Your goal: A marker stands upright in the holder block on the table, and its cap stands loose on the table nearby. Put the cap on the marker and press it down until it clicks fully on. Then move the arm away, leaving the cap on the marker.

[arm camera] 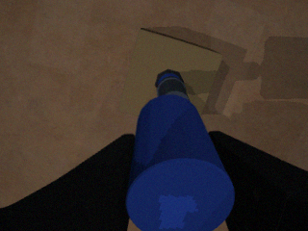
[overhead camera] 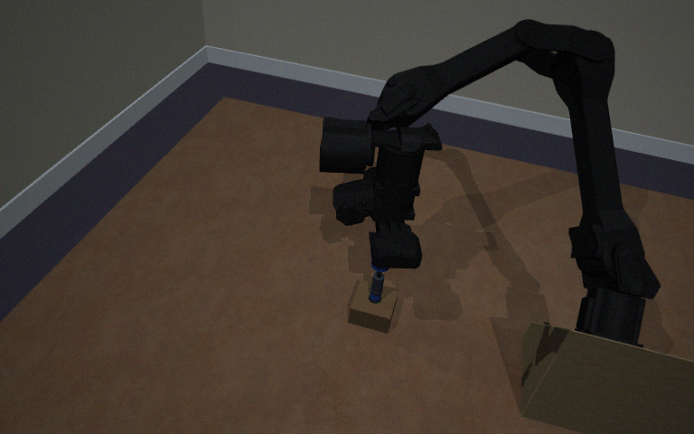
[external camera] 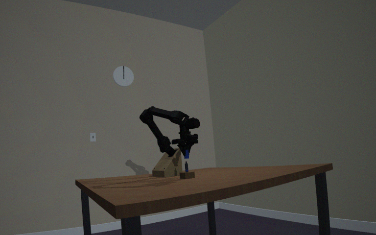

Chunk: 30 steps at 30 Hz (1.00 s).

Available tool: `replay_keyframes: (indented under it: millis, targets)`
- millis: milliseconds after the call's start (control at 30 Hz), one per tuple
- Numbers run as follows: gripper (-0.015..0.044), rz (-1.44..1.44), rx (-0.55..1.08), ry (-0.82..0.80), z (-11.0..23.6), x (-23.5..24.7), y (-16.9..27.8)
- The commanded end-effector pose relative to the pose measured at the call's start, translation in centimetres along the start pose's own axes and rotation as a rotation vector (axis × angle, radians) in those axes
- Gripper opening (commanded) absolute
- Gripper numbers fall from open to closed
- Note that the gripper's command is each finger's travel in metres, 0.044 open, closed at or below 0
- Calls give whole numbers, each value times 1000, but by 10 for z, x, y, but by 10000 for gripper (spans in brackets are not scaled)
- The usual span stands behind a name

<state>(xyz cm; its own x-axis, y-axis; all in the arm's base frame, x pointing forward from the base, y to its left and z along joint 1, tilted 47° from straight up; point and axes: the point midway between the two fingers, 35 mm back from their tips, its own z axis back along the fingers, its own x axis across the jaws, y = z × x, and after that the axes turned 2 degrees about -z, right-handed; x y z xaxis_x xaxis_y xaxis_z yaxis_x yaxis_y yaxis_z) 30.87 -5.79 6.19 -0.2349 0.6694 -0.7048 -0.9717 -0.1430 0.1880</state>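
Cap in end effector, above marker

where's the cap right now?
The cap is clamped in the gripper, hanging just above the marker in the holder block, with a gap visible in the exterior view.

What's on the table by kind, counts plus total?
Markers: 1, upright in the holder
Caps: 1, blue, held in the gripper above the marker
Holder blocks: 1
Arm base wedges: 1
Total: 4
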Motion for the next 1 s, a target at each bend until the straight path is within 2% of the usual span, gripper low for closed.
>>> replay_keyframes:
  millis: [0,967]
  targets:
    - [0,4,0,4,1,-5,1]
    - [0,4,-1,3,-41,-6,0]
